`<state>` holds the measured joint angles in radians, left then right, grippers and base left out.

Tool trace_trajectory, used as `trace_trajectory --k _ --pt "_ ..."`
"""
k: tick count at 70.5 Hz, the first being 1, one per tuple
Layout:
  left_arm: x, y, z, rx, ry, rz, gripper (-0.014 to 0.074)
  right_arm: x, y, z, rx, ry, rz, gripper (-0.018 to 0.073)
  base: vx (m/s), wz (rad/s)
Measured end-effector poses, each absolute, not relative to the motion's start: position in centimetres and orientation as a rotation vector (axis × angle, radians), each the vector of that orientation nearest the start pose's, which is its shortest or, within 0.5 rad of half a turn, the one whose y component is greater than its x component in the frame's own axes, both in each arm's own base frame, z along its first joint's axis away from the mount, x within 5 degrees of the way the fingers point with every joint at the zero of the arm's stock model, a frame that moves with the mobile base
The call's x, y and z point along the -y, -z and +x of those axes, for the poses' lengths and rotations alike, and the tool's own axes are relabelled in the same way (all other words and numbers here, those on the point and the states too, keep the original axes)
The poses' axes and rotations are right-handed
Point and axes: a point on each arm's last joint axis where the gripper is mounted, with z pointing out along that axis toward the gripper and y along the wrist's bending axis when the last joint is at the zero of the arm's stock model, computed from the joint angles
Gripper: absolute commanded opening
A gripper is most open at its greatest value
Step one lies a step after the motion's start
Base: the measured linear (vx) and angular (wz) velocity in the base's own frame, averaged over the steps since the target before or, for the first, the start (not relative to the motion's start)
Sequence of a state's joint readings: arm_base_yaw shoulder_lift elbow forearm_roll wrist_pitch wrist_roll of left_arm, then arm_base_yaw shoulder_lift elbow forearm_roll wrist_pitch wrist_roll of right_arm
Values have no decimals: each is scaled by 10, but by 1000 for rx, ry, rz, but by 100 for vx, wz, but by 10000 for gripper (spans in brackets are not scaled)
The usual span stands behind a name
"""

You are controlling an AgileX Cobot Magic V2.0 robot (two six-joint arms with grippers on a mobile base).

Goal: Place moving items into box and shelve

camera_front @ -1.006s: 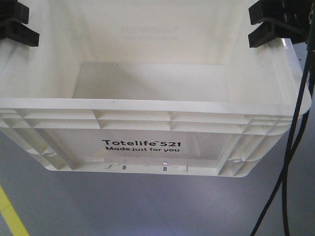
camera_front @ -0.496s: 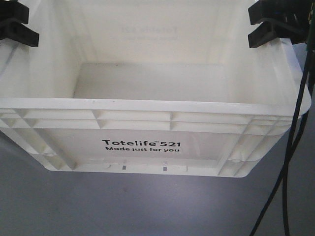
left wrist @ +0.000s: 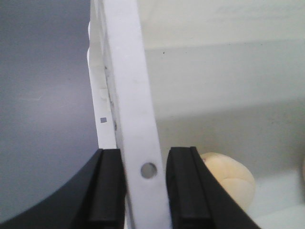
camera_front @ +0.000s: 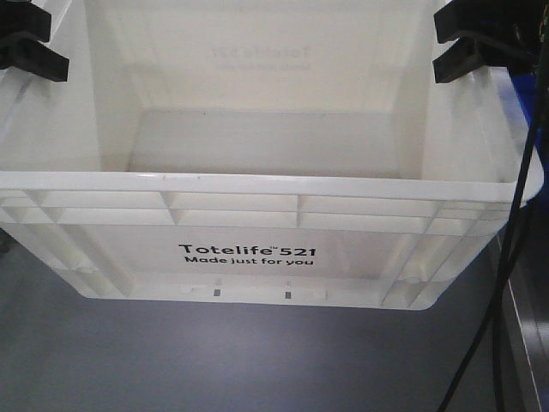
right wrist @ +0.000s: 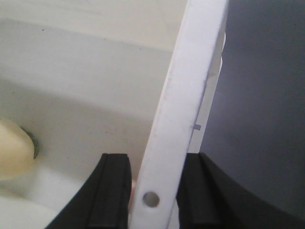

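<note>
**Exterior front-facing view.** The box [camera_front: 257, 215], a white crate with a ribbed rim and the black print "Totelife 521 Made just for you" on its near wall, fills the frame with its opening upward. The left gripper [camera_front: 39, 41] sits on the left side rim and the right gripper [camera_front: 455, 45] on the right side rim. Grey floor [camera_front: 214, 360] shows below the near wall. Black cables [camera_front: 506, 257] hang along the right side. A blue surface [camera_front: 525, 94] shows beyond the right rim.

**Left wrist-mounted view.** The two black fingers [left wrist: 109, 191] are clamped on the box's left rim, one outside over the floor and one inside the box. A small round hole [left wrist: 148, 170] in the rim lies between them. A cream rounded object [left wrist: 228, 179] lies on the box bottom just beside the inner finger.

**Right wrist-mounted view.** The right gripper's fingers [right wrist: 112, 191] are clamped on the right rim in the same way, with a rim hole [right wrist: 151, 199] between them. A cream object [right wrist: 12, 150] lies on the box bottom at the left edge of the frame. Whether it is the same object cannot be told.
</note>
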<state>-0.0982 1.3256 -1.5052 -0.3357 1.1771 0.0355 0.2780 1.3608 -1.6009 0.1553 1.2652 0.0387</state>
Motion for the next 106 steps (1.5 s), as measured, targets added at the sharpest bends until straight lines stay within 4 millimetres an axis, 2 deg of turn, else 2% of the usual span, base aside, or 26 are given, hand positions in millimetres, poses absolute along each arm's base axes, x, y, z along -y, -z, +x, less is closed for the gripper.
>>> trace_trajectory --k 46,106 --pt "53 -426 256 -2455 466 136 -17 -85 -436 249 -2505 -335 -303 -12 32 -25" --pt "53 -426 256 -2455 466 136 -17 -85 -436 249 -2505 -335 -304 -12 41 -3"
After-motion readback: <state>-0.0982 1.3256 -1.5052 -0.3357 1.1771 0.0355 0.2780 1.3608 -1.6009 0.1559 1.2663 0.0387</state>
